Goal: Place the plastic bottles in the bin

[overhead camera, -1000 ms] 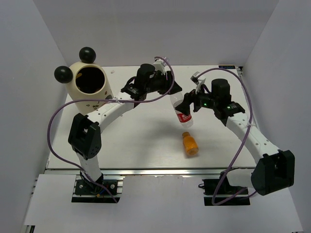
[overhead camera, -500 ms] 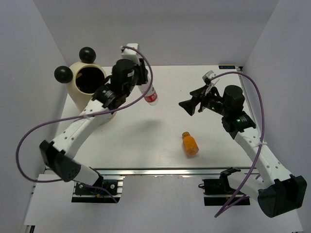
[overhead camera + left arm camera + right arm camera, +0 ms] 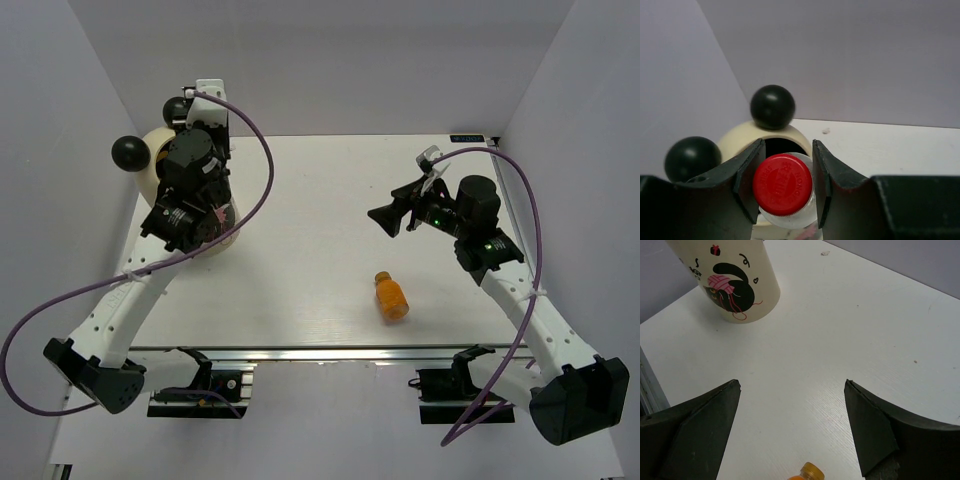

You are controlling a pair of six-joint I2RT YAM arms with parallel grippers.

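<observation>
- At the far-left corner of the table (image 3: 300, 255), bin (image 3: 148, 180): cream-white, rounded, upright, with two black ball ears (image 3: 130, 152) at its rim and a pink-and-black picture on the side seen from the right wrist; largely covered in the top view by the left arm.
- In line with the bin's dark opening in the left wrist view, red-capped bottle (image 3: 783, 186): clear, cap turned towards the camera, neck clamped between the two fingers of the left gripper (image 3: 785, 190); lower body out of view.
- Right of centre on the table, towards the near edge, orange bottle (image 3: 391, 296): alone, cap end towards the far edge, well apart from the bin; upright or lying, cannot tell.
- Above the table beyond the orange bottle, right gripper (image 3: 385, 217): fingers spread wide, nothing between them, pointed towards the bin; orange cap just inside the lower edge of the right wrist view.
</observation>
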